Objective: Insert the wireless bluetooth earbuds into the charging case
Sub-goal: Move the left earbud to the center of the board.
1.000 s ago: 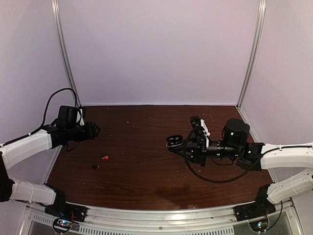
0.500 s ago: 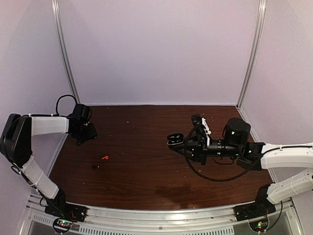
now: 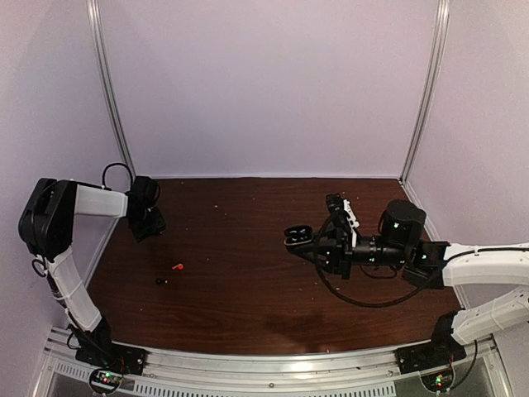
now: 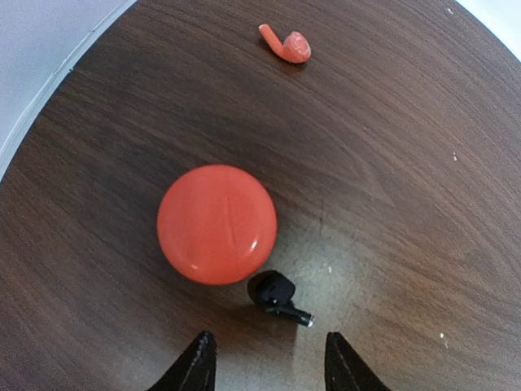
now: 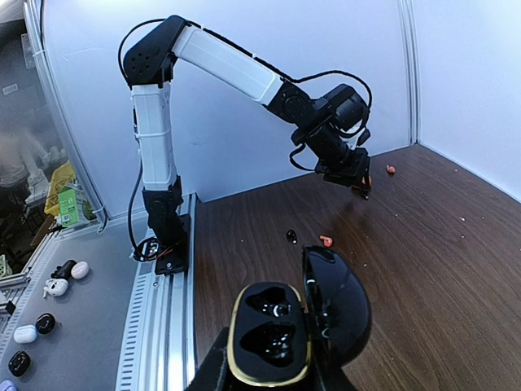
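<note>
Pick-up stage, no earbud seated yet. The charging case [image 5: 273, 326] is clamped between the closed fingers of the right gripper [image 5: 269, 376]. It is held off the table with its lid [image 5: 338, 297] swung up, and both cavities appear empty.

The left gripper [image 4: 270, 365] is poised above the table [image 4: 423, 204] with its jaws parted and nothing between them. The black earbud [image 4: 275, 291] lies just ahead of the fingertips, roughly in line with the gap. A red round puck [image 4: 216, 224], of unclear purpose, sits just beside that earbud, ahead and to the gripper's left. The red earbud [image 4: 289, 46] lies well beyond the puck.

In the overhead view a second red earbud [image 3: 177, 266] and a second black earbud [image 3: 160, 281] are seen apart from the left gripper, toward the arm bases.

The next move is judged to call for a short advance and descent so that the black earbud is straddled without the puck being caught. A light closure on so small a piece is then needed. The case is held well apart from the left gripper, so a long carry is required.
</note>
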`<state>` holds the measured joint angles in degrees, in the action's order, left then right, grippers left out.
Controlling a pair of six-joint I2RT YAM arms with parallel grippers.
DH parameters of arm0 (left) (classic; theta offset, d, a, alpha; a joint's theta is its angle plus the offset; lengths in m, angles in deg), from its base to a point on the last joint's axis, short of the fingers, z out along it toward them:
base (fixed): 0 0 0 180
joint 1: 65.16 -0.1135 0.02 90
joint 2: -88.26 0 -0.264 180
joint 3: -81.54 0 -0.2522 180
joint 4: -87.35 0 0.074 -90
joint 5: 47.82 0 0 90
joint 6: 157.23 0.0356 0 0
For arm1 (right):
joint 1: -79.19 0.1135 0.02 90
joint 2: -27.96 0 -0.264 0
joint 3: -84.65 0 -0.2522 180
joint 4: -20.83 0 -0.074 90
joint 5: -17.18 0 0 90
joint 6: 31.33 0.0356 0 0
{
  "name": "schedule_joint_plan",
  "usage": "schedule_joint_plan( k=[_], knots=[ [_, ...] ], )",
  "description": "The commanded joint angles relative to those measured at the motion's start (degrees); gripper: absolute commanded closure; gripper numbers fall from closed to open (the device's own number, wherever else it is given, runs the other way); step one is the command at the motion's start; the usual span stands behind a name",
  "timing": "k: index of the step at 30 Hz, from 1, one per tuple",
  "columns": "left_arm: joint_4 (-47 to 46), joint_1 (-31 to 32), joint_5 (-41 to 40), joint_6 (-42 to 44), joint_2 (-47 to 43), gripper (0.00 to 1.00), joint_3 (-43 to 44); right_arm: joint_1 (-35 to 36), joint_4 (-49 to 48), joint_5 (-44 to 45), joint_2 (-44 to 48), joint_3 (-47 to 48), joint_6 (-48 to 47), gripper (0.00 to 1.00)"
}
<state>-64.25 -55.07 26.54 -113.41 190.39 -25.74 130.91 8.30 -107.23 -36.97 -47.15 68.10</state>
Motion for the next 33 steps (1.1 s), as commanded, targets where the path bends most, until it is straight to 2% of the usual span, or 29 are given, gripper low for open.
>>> schedule_joint_plan(
  k=[1, 11, 23, 28, 33],
  knots=[
    [-3.3, -0.6, -1.2, 0.9, 4.2, 0.53, 4.3, -0.3, -0.8, -0.2, 1.1, -0.6, 0.4, 1.0],
    [-1.9, -0.6, 0.1, 0.7, 10.9, 0.59, 8.8, -0.3, -1.2, 0.0, 0.9, -0.8, 0.5, 1.0],
    [-1.7, -0.1, 2.4, 2.1, 10.2, 0.79, 5.5, -0.3, -0.8, 0.0, 0.4, -0.5, -0.1, 1.0],
    [-1.6, 2.4, 4.0, 4.3, 9.5, 0.89, 4.9, -0.3, -0.9, 0.0, 0.3, -0.4, -0.1, 1.0],
    [-1.5, 7.7, 6.4, 5.5, 9.1, 0.93, 5.3, -0.3, -0.5, 0.1, 0.5, -0.3, -0.1, 1.0]
  ],
)
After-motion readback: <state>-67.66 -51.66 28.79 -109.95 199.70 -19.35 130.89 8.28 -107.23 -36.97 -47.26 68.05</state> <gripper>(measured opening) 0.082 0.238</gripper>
